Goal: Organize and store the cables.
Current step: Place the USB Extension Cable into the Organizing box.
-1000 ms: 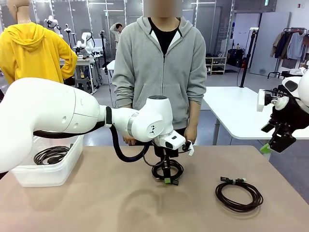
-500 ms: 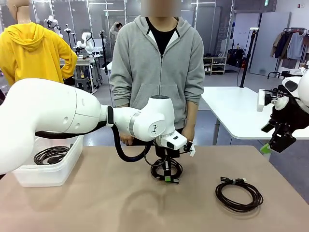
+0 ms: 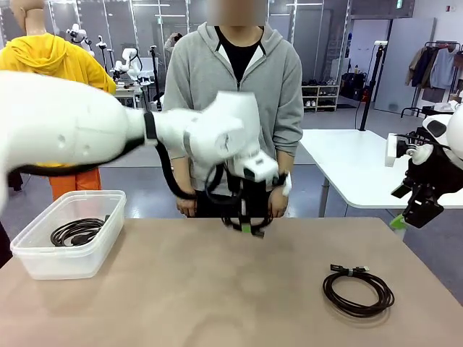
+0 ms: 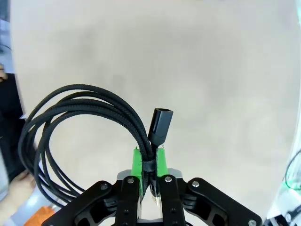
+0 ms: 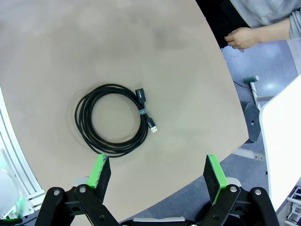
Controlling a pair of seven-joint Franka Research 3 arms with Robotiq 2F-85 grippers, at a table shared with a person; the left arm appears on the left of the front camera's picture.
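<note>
Black braided cable [image 4: 80, 101], coiled into a loop, is hanging from the left gripper [image 4: 148, 162]. The gripper's green pads [image 4: 136, 162] are pressing together on the bundled strands just below a rectangular plug [image 4: 160, 125]. In the left wrist view the loop is sagging toward 9 o'clock. In the front view the left gripper [image 3: 248, 228] is hovering above the tan table [image 3: 181, 296], near its far edge at 12 o'clock, and is carrying the coil clear of the surface. A second cable [image 3: 340, 303], bound with a small tie [image 3: 349, 272], is lying flat on the table at 4 o'clock. In the right wrist view the second cable [image 5: 83, 123] is lying below the right gripper [image 5: 157, 160], whose fingers are spreading wide apart. In the front view the right gripper [image 3: 409, 217] is hanging beyond the table's edge at 3 o'clock. A clear plastic tub [image 3: 43, 217] is standing at 9 o'clock, with a third coiled cable [image 3: 76, 231] lying inside. A person [image 3: 239, 87] in a grey hoodie is standing at the far side, hands [image 3: 278, 204] hanging low just behind the left gripper
</note>
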